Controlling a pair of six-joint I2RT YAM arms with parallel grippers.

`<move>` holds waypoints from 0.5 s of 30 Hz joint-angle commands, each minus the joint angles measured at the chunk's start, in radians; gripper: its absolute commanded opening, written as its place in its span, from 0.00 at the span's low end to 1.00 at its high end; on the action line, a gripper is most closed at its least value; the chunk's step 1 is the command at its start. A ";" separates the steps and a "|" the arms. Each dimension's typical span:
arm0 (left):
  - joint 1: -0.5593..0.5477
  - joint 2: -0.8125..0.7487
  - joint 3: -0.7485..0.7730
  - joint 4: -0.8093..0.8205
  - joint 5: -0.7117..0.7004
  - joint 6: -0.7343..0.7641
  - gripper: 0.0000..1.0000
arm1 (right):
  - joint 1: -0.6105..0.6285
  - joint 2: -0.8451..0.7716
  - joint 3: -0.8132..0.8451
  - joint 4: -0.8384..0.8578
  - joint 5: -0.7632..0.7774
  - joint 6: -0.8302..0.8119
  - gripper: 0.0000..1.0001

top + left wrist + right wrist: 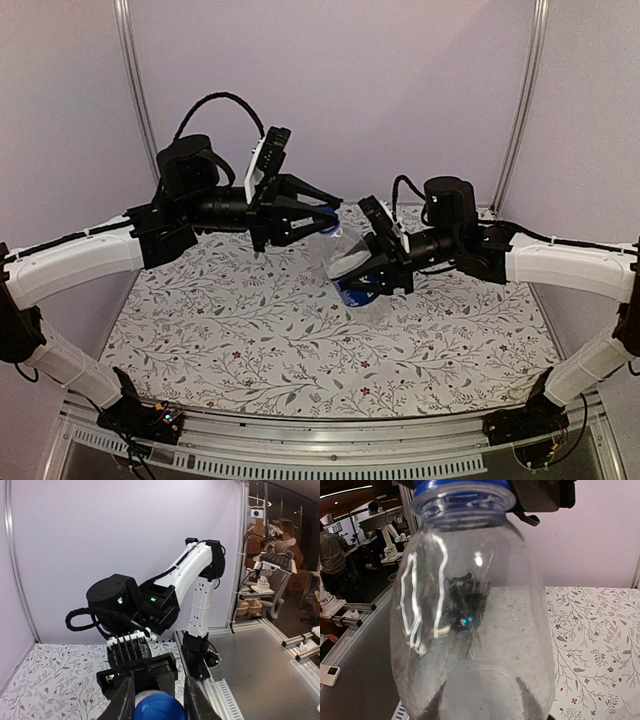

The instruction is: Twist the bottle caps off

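- The left pincer (154, 700) is closed tight on the blue cap (152, 709).
- The cap sits on the neck of the clear bottle (470, 620).
- The right pincer (362, 282) holds this bottle by its body.
- The bottle is in the air between both arms, over the far half of the surface (250, 340), near its middle.

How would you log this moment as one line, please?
left gripper: shut on blue cap | right gripper: shut on clear bottle | blue cap: on bottle neck | stage: unscrewing not finished
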 commanded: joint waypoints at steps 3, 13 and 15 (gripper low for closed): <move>-0.073 -0.026 -0.016 -0.007 -0.307 -0.081 0.00 | -0.003 -0.062 -0.030 0.067 0.345 0.051 0.37; -0.151 0.016 0.081 -0.150 -0.795 -0.192 0.00 | -0.002 -0.101 -0.090 0.183 0.472 0.103 0.38; -0.152 0.031 0.105 -0.179 -0.823 -0.195 0.00 | -0.002 -0.100 -0.094 0.185 0.478 0.103 0.38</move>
